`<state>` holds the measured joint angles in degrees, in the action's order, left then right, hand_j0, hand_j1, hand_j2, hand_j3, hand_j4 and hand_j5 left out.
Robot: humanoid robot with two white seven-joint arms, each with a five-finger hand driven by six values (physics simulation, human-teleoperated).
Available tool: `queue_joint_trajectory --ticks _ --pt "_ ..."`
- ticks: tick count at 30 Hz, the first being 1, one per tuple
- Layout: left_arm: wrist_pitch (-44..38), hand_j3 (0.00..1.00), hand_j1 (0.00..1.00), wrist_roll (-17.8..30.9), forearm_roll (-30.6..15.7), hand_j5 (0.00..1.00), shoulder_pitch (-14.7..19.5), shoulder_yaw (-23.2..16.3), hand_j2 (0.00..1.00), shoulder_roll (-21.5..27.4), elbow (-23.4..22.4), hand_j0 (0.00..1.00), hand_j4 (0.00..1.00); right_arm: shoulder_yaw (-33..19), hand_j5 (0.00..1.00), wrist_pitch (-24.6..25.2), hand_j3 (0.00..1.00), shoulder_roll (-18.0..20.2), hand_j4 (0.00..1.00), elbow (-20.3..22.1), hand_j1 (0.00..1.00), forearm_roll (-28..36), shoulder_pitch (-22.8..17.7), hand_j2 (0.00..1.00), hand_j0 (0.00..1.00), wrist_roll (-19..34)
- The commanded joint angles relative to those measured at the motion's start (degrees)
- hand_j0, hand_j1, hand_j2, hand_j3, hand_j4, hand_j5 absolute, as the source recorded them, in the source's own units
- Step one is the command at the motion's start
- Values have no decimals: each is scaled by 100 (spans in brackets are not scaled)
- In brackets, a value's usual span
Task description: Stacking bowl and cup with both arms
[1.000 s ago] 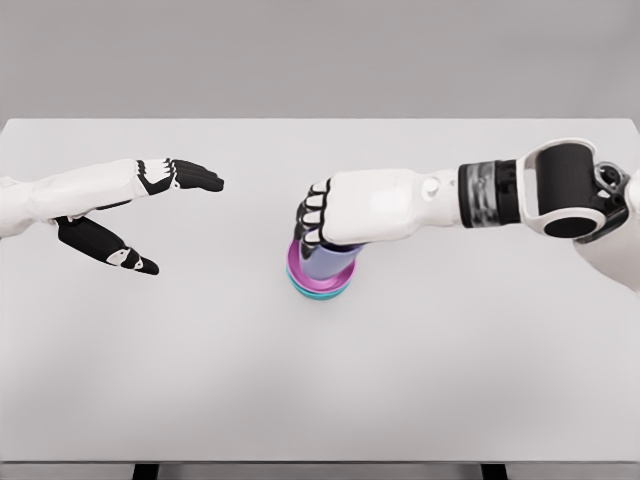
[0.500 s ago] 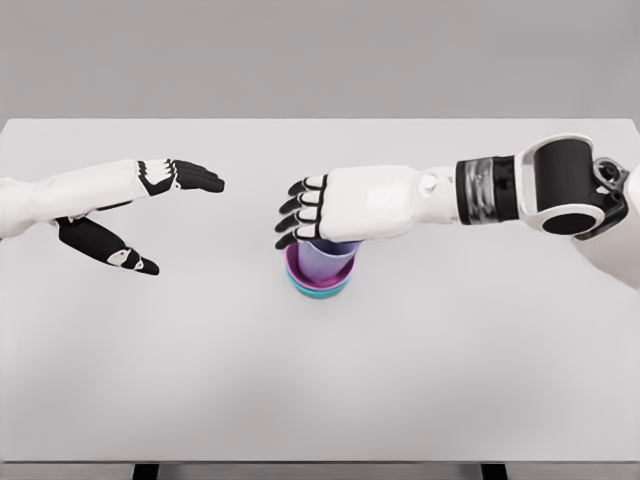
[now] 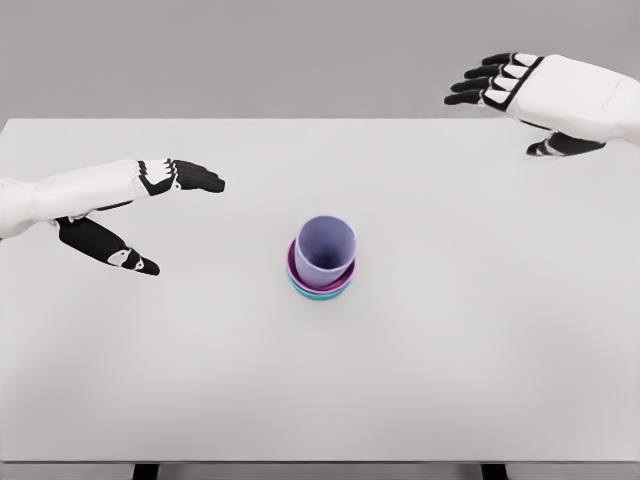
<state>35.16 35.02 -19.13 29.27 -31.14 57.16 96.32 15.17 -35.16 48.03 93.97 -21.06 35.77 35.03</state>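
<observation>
A lavender cup (image 3: 325,249) stands upright inside a magenta bowl (image 3: 293,264), which sits in a teal bowl (image 3: 318,294), all stacked near the middle of the white table (image 3: 450,350). Nothing touches the stack. My right hand (image 3: 500,85) hovers high at the upper right, far from the stack, fingers spread and empty. My left hand (image 3: 165,215) hangs over the table's left side, open, with its thumb held low and its fingers pointing right toward the stack.
The table's far edge (image 3: 320,120) runs across the top below a grey backdrop. Its front edge lies near the bottom of the view.
My right hand let go of the lavender cup, leaving it in the bowls, then rose and pulled back to the upper right. The left arm has not moved.
</observation>
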Motion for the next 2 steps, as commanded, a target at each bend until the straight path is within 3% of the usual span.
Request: queue_joint_trajectory --ticks 1,2 --pt "-16 100 100 -2 -47 100 0 2 100 6 1 100 100 -233 100 16 100 303 100 -212 100 75 0 100 100 -3" --pt "-16 100 100 -2 -47 100 0 2 100 6 1 100 100 -190 100 16 100 452 100 -248 100 75 -9 100 100 -3"
